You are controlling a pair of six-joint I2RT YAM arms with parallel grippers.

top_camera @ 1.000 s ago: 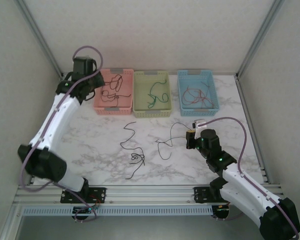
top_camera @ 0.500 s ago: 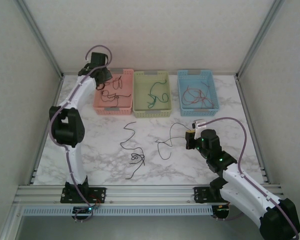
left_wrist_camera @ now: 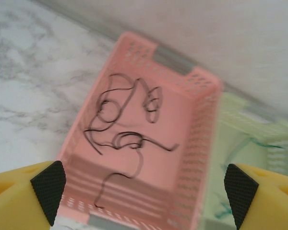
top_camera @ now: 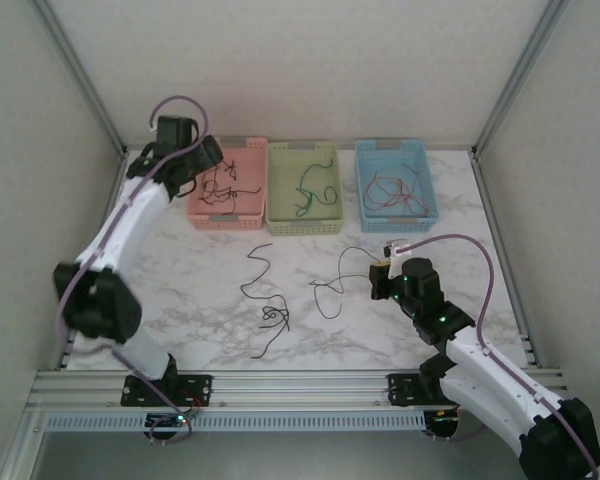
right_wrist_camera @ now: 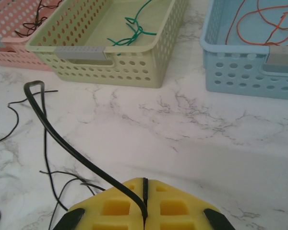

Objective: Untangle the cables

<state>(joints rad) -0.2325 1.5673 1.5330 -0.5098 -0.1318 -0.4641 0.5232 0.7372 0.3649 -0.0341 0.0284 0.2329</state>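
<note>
Because black cables (left_wrist_camera: 120, 139) seem to be collected in the pink basket (top_camera: 227, 222), the left gripper (top_camera: 208, 155) hangs spread above it; loose cables (top_camera: 270, 315) tangle on the table (top_camera: 180, 260), where the right gripper (right_wrist_camera: 144, 213) pinches one strand (right_wrist_camera: 32, 84), seemingly to draw it free.

Across the far side of my white marble-patterned worktop (top_camera: 180, 270) stand three perforated plastic baskets in a row: a pink basket (top_camera: 227, 222) on my left, a pale green basket (top_camera: 305, 227) in the middle, a blue basket (top_camera: 398, 214) on my right. Pink and green nearly touch; blue stands slightly apart.
</note>
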